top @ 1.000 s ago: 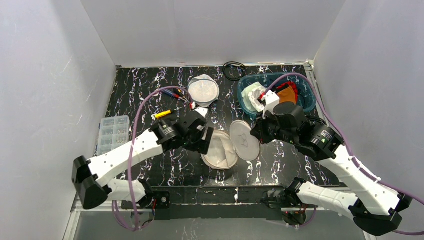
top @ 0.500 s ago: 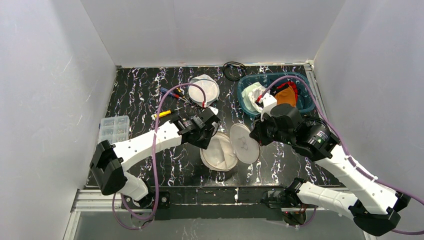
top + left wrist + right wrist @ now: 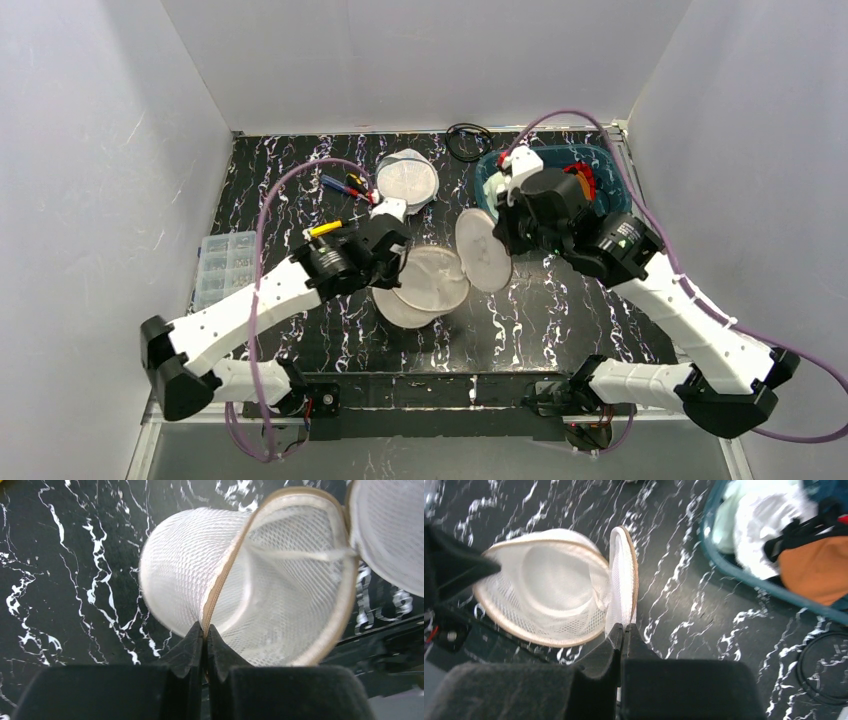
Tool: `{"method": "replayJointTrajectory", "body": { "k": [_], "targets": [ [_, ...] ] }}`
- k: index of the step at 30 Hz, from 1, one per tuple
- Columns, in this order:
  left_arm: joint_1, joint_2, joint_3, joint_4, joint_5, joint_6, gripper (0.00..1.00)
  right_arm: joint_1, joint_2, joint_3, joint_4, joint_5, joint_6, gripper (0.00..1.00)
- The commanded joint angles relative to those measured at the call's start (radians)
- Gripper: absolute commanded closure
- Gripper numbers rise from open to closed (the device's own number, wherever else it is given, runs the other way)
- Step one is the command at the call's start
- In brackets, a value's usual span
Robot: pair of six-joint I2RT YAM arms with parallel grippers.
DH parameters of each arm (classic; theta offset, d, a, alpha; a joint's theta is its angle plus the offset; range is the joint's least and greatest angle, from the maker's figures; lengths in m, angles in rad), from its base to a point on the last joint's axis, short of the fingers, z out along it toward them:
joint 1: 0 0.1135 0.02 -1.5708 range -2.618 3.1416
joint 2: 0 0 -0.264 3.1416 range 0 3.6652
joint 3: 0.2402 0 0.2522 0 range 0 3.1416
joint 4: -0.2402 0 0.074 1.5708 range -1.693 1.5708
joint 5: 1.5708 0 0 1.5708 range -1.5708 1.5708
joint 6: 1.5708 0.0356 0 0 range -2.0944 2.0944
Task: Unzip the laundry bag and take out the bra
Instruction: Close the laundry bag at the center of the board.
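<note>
A round mesh laundry bag (image 3: 425,285) is held above the black marbled counter (image 3: 270,190) between two robot arms. The left pincer (image 3: 204,627) is seen clamped on the tan zip rim of the bag's body, whose open mouth faces sideways. The right pincer (image 3: 622,628) is clamped on the edge of the bag's round lid flap (image 3: 621,580), which stands unzipped and swung clear of the mouth, just left of that pincer. White mesh and a thin strap are visible inside; whether the bra is in there cannot be told. Beyond and to the right of the right pincer, a teal basket (image 3: 724,567) of clothes is seen. A second round mesh bag (image 3: 407,180) lies beyond the left pincer, and a clear parts box (image 3: 225,265) is set well to its left.
</note>
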Motion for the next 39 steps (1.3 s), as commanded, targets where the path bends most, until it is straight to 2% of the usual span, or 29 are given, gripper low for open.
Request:
{"method": "replayJointTrajectory", "body": {
  "k": [1, 3, 6, 11, 14, 21, 28, 39],
  "targets": [
    [0.006, -0.121, 0.043, -0.015, -0.071, -0.105, 1.0, 0.004, 0.05, 0.164, -0.022, 0.197, 0.011, 0.99],
    [0.005, -0.167, 0.0, 0.006, -0.076, -0.154, 1.0, 0.003, 0.059, 0.162, -0.004, 0.255, 0.046, 0.99],
    [0.005, -0.241, -0.133, 0.073, -0.078, -0.231, 1.0, 0.003, 0.028, 0.06, 0.063, 0.286, 0.111, 0.99],
    [0.006, -0.319, -0.384, 0.205, -0.028, -0.356, 1.0, 0.004, -0.019, -0.137, 0.141, 0.251, 0.202, 0.99],
    [0.005, -0.334, -0.458, 0.261, -0.001, -0.399, 1.0, 0.009, -0.024, -0.164, 0.141, 0.24, 0.221, 0.99],
    [0.005, -0.312, -0.408, 0.277, 0.019, -0.377, 1.0, 0.071, 0.008, -0.047, 0.04, 0.317, 0.202, 0.99],
    [0.005, -0.213, -0.303, 0.334, 0.111, -0.354, 1.0, 0.218, 0.117, 0.142, -0.15, 0.588, 0.158, 0.99],
    [0.005, -0.13, -0.378, 0.391, 0.133, -0.376, 1.0, 0.422, 0.248, 0.059, -0.061, 0.672, 0.222, 0.99]
  ]
}}
